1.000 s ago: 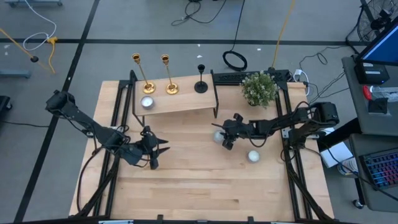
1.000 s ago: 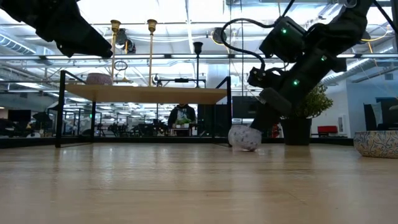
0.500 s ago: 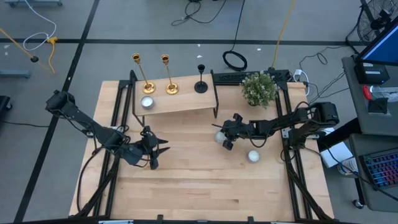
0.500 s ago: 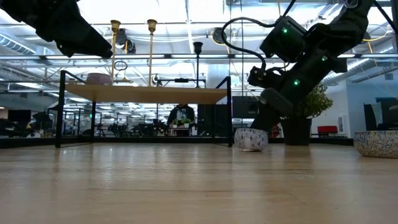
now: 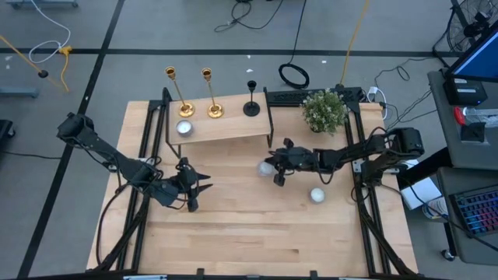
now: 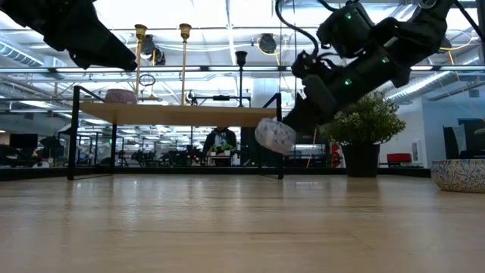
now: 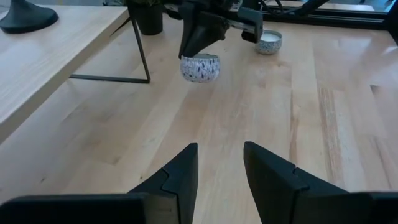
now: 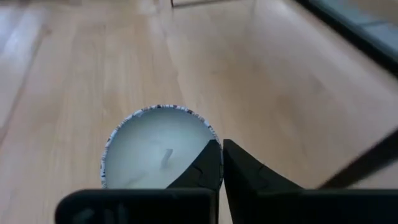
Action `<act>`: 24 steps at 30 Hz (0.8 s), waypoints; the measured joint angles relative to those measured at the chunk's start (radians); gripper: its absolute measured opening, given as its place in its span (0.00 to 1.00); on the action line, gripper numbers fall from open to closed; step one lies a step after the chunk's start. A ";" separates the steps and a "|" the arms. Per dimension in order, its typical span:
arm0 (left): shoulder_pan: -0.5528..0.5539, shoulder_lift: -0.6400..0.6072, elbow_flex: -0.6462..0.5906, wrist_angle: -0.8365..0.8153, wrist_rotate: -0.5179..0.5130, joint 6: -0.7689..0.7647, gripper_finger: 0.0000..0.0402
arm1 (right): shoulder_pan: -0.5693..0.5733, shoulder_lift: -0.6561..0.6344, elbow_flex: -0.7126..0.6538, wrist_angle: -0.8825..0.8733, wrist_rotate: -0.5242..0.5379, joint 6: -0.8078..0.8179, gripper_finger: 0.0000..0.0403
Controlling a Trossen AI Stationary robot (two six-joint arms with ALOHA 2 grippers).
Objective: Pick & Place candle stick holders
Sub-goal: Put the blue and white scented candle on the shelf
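Three candle stick holders stand by their round bases on the far edge of a raised wooden shelf [image 5: 226,131]: two gold ones [image 5: 185,108] [image 5: 215,110] and a black one [image 5: 251,107]. No gripper touches them. My right gripper [image 5: 275,168] is in front of the shelf's right end, shut on a small white speckled candle cup [image 6: 275,136], also seen in the left wrist view [image 7: 200,67]. My left gripper [image 7: 221,168] hovers open over the table's left middle [image 5: 198,191], holding nothing. My right gripper pinches the candle cup's rim [image 8: 213,140] on one side, one finger [image 8: 202,167] over the wax inside and the other outside the wall. The fingers slant down from the table's right. The cup hangs below them, tilted, lifted clear of the table.
A second candle cup [image 5: 184,128] sits on the shelf's left part and a third [image 5: 317,195] on the table near the right arm. A potted plant [image 5: 324,110] stands at the back right. Bare wood fills the table's near half [image 5: 257,241].
My right gripper has risen and moved toward the table's left and the shelf, taking the candle cup with it. The cup, which sat on the table half a second ago, now hangs tilted clear of the wood.
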 joint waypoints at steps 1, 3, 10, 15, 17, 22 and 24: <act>0.000 0.000 0.000 0.000 0.000 0.007 0.34 | 0.001 0.000 0.011 0.002 0.000 -0.010 0.01; 0.000 0.000 0.000 0.000 0.000 0.011 0.34 | 0.003 0.000 0.032 0.004 0.000 -0.029 0.01; 0.000 0.000 0.000 0.000 0.000 0.020 0.34 | 0.003 0.000 0.153 -0.005 0.000 -0.154 0.01; 0.000 0.000 0.000 0.000 0.000 0.021 0.34 | -0.003 0.000 0.267 -0.062 0.000 -0.238 0.01; 0.000 0.000 0.000 0.000 0.000 0.021 0.34 | -0.003 0.000 0.311 -0.098 0.000 -0.273 0.00; 0.000 0.000 0.000 0.001 -0.001 0.034 0.34 | -0.010 0.000 0.395 -0.127 -0.001 -0.321 0.00; 0.000 0.000 0.000 0.002 -0.008 0.036 0.34 | -0.018 0.000 0.422 -0.141 -0.001 -0.335 0.00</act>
